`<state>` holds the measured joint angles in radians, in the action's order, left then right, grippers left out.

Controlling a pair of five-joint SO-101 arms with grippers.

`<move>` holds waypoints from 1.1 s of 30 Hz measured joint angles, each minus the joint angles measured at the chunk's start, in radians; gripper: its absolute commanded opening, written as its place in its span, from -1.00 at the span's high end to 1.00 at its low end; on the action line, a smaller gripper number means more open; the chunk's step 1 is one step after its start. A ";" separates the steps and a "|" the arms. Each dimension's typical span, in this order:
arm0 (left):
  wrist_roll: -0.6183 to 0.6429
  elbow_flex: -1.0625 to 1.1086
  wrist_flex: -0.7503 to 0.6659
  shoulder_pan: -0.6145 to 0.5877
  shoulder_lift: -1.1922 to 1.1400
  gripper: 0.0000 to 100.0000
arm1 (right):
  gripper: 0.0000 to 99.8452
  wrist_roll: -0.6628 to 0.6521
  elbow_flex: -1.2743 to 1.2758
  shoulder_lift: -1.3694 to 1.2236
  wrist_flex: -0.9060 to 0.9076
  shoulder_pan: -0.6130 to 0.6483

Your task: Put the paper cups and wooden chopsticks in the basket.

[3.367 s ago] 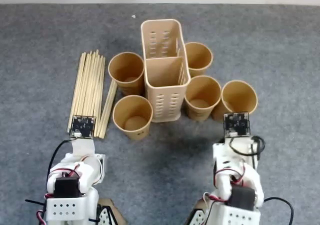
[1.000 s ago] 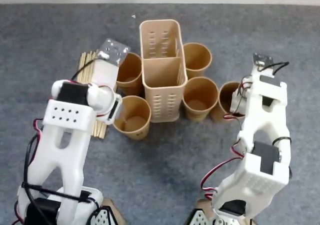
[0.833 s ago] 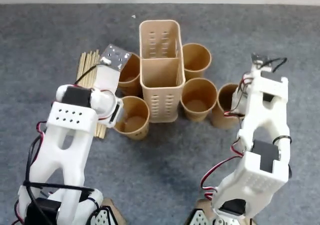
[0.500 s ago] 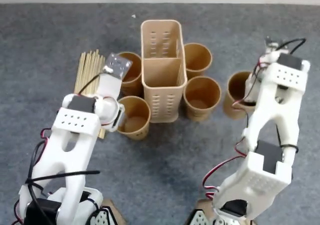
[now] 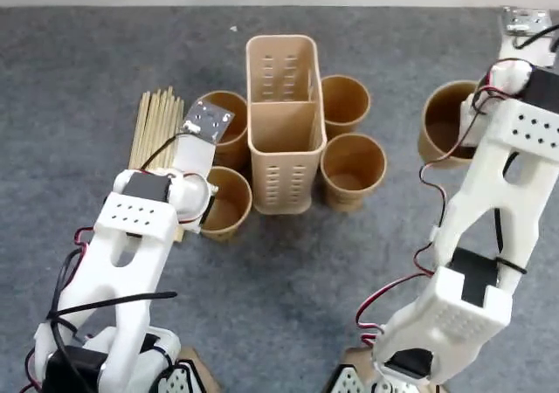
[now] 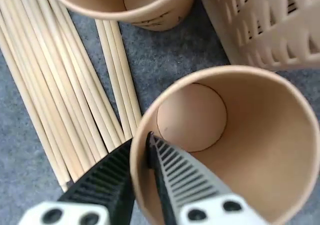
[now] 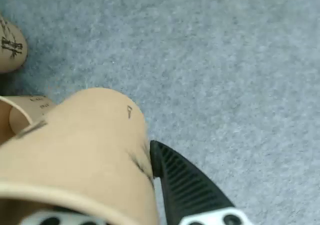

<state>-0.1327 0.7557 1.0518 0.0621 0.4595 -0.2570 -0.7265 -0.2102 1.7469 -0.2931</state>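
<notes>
1. Since 3.4 s ago both arms have unfolded from their tucked-back pose and reached out over the table. The right arm has carried the paper cup (image 5: 450, 122) from the right end of the near row out toward the far right.
2. That cup now sits well apart from the basket (image 5: 281, 182) and from the other 4 cups.
3. The right gripper (image 7: 150, 157) is clamped on this cup's wall (image 7: 85, 150). 1 black finger (image 7: 175, 182) presses its outer side, over grey carpet.
4. The left arm has come forward to the near-left cup (image 5: 225, 208), which has shifted slightly toward the chopsticks.
5. The left gripper (image 6: 145, 142) is pinched on that cup's rim (image 6: 225, 150), 1 jaw inside the cup and 1 outside. The cup stands upright on the carpet, just beside the basket's corner (image 6: 270, 25).
6. The wooden chopsticks (image 5: 155, 135) lie in a bundle on the carpet left of the basket, a few of them (image 6: 117, 75) running right beside the gripped cup.
7. Another cup (image 5: 234, 135) stands behind the gripped one, against the basket's left side.
8. 2 more cups stand right of the basket, the far one (image 5: 347, 103) and the near one (image 5: 354, 170), both close to its wall.
9. The basket stands upright with 2 compartments.
</notes>
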 measured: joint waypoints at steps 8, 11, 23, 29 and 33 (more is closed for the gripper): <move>-0.037 -0.275 0.354 -0.003 -0.002 0.99 | 0.99 -0.038 0.183 0.262 0.000 -0.005; -0.075 -0.397 0.471 -0.011 -0.002 0.99 | 0.99 -0.087 0.367 0.422 0.000 -0.005; -0.098 -1.019 0.707 -0.071 -0.002 0.99 | 0.99 -0.169 0.816 0.862 -0.008 0.098; -0.100 -1.211 0.580 -0.071 0.000 0.99 | 0.99 -0.098 0.895 0.873 -0.138 0.121; -0.092 -1.180 0.388 0.003 -0.006 0.99 | 0.99 -0.002 0.925 0.876 -0.241 0.207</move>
<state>-0.2248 -0.4242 1.4400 0.0652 0.4534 -0.2585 0.1987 0.6659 1.5060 -0.0859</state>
